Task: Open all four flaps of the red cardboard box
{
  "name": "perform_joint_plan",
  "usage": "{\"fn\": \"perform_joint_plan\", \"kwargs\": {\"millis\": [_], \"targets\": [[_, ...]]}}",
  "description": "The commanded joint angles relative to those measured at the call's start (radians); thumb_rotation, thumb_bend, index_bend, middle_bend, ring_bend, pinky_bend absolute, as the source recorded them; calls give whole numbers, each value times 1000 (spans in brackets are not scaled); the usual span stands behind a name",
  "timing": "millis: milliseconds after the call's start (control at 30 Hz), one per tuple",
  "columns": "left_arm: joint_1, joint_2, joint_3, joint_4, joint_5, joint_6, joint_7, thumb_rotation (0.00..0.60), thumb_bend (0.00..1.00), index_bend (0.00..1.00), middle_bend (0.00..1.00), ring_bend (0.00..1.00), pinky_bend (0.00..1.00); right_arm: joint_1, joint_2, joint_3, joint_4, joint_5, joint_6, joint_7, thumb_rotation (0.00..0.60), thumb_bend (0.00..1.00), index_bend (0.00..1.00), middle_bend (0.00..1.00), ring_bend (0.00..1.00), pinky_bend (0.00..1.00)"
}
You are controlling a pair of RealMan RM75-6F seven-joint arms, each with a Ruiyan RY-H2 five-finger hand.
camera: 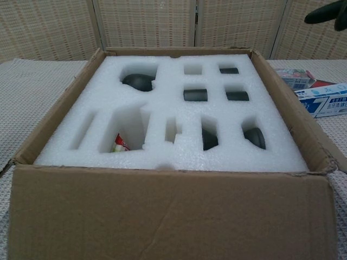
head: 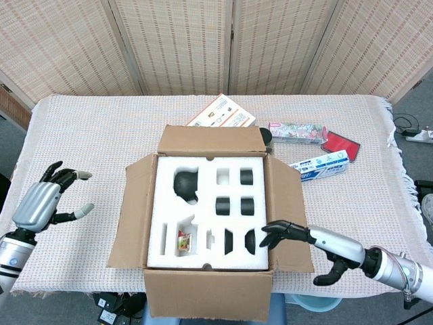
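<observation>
While the left hand (head: 42, 203) hangs over the desk's left edge with its fingers spread and nothing in them, the right hand (head: 308, 244) reaches in from the near right corner, fingers loosely splayed and released, their tips over the right flap (head: 287, 210) beside the foam; whether they touch the cardboard cannot be told. In the chest view only dark fingertips (camera: 327, 12) show at the top right. One cardboard box (head: 210, 203) sits in the middle of the desk (head: 101, 128), nearer the front edge, with all four flaps folded outward: the far flap (head: 211, 139) lies folded back, the left flap (head: 130, 217) slopes out, the right flap lies out, and the near flap (camera: 168, 216) hangs down over the front. One white foam insert (camera: 162, 103) fills the box, with dark items seated in several cut-outs and one small colourful packet (camera: 119, 144) in a near slot. Behind the box lies one leaflet (head: 223, 116); toward the far right are two long cartons (head: 318, 164) and one red flat case (head: 340, 144).
</observation>
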Motion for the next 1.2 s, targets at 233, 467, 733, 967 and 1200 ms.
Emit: {"fn": "perform_joint_plan", "kwargs": {"millis": [233,467,733,967,1200], "targets": [[46,-44,4,28,-59,62,69,158,180,215,297,208,0,-273,-67,131,-76,453,-124,-966,193,112,0,111,170,2],[102,-109,14,61,-93,153,163,445,180,174,273,200,0,-409,-180,177,11,590,-40,-1182,297,112,0,97,154,6],[178,-158,48,75,-78,251,222,499,180,177,273,200,0,-511,-257,202,107,674,-15,-1179,340,112,0,97,153,6],[250,-204,85,72,-38,337,265,507,180,179,273,200,0,-561,-291,224,164,675,7,-1154,341,112,0,97,157,6],[295,-239,103,90,25,397,270,513,180,191,273,200,0,-563,-294,233,222,597,5,-1062,341,112,0,97,155,6]]}}
